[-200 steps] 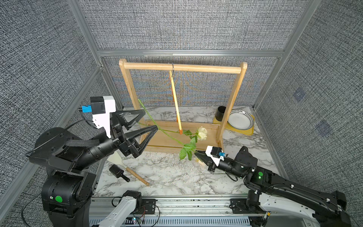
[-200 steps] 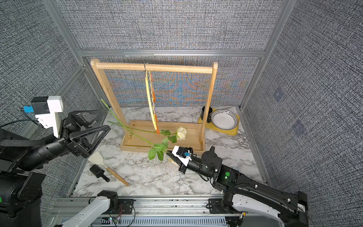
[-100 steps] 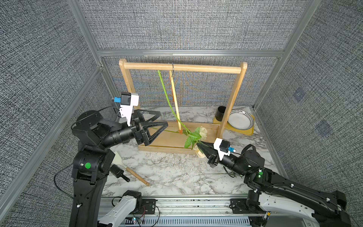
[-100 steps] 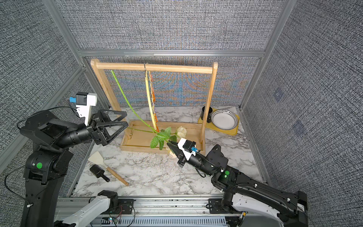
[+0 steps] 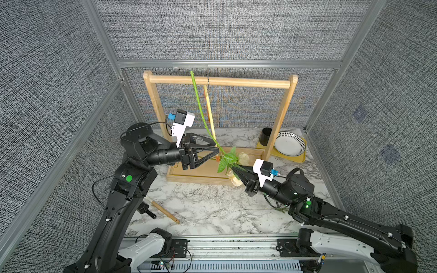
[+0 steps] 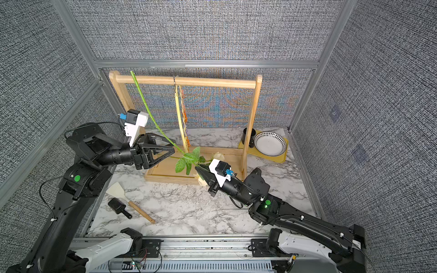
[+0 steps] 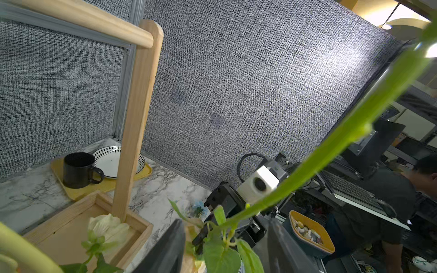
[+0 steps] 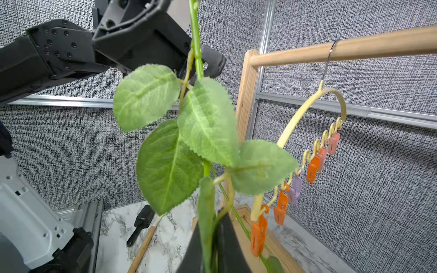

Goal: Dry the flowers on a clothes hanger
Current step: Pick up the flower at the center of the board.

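My right gripper [image 5: 233, 168] [image 8: 212, 236] is shut on the green stem [image 5: 201, 111] [image 8: 197, 47] of a peach rose [image 5: 235, 180], just above the bloom. The stem stands nearly upright, its tip reaching the rack's top bar. My left gripper [image 5: 217, 152] [image 7: 225, 224] is open, its jaws on either side of the stem above the leaves [image 8: 205, 123], with gaps showing. The pale yellow clothes hanger [image 5: 209, 111] [image 8: 307, 113] hangs on the bar, its clips [image 8: 312, 169] empty. A cream-white rose [image 5: 243, 157] [image 7: 106, 227] lies in the rack's base. A thin stem [image 5: 260, 209] lies under my right arm.
The light-wood rack [image 5: 220, 81] stands at the back with a box base [image 5: 196, 176]. A wooden-handled spatula [image 5: 165, 211] and a black scoop [image 5: 145, 209] lie front left. A black mug [image 5: 267, 137] and a patterned plate [image 5: 289, 144] sit on a yellow tray [image 5: 300, 158] at back right.
The right gripper has raised and tilted the rose, so its stem now stands upright. The left arm has swung in from the left and its jaws have narrowed round the stem.
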`<state>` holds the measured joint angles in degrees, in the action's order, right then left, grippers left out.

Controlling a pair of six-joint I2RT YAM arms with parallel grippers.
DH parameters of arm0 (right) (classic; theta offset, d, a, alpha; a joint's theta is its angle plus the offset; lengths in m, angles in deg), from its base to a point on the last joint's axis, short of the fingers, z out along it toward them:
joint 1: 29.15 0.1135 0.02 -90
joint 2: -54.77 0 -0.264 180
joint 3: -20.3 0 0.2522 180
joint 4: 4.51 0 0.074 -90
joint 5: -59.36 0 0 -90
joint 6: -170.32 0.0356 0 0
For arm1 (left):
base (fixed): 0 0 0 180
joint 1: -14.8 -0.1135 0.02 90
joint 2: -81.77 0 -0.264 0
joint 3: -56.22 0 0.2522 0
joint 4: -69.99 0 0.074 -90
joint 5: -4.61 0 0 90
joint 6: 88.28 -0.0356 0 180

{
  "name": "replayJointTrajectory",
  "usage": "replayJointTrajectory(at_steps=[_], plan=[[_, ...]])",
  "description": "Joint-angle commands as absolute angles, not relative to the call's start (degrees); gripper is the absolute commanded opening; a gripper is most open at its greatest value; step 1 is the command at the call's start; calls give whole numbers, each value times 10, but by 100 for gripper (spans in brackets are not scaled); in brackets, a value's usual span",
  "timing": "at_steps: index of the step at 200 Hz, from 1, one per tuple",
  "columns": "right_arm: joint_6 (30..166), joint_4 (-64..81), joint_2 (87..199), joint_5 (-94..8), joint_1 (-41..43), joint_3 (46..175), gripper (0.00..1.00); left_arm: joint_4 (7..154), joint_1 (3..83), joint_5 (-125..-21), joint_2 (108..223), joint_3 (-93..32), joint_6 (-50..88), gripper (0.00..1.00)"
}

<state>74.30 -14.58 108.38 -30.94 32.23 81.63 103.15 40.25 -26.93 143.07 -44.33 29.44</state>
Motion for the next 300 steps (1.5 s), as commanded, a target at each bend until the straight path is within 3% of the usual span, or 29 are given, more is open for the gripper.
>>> replayJointTrajectory(at_steps=[1, 42, 95, 124, 143, 164, 212, 249, 273, 300], plan=[[760, -172, 1085, -315, 318, 816, 11, 1011, 408, -273, 1435, -450, 275, 46], [772, -170, 1096, -325, 312, 824, 11, 1021, 414, -297, 1438, -446, 249, 44], [784, -178, 1099, -335, 305, 820, 11, 1019, 417, -337, 1434, -447, 234, 2], [787, -179, 1100, -341, 305, 819, 15, 1019, 417, -344, 1436, -448, 231, 2], [787, -174, 1101, -346, 305, 817, 46, 1026, 417, -355, 1435, -446, 226, 2], [770, -142, 1104, -362, 305, 825, 61, 1096, 417, -404, 1421, -455, 182, 2], [671, 27, 1110, -427, 289, 885, 68, 1386, 417, -583, 1379, -558, 38, 2], [666, 61, 1117, -521, 216, 924, 70, 1532, 417, -614, 1380, -598, 58, 2], [657, 68, 1148, -540, 169, 967, 70, 1574, 418, -641, 1349, -560, 77, 2], [672, 53, 1183, -543, 116, 1002, 69, 1538, 417, -756, 1271, -472, 104, 2]])
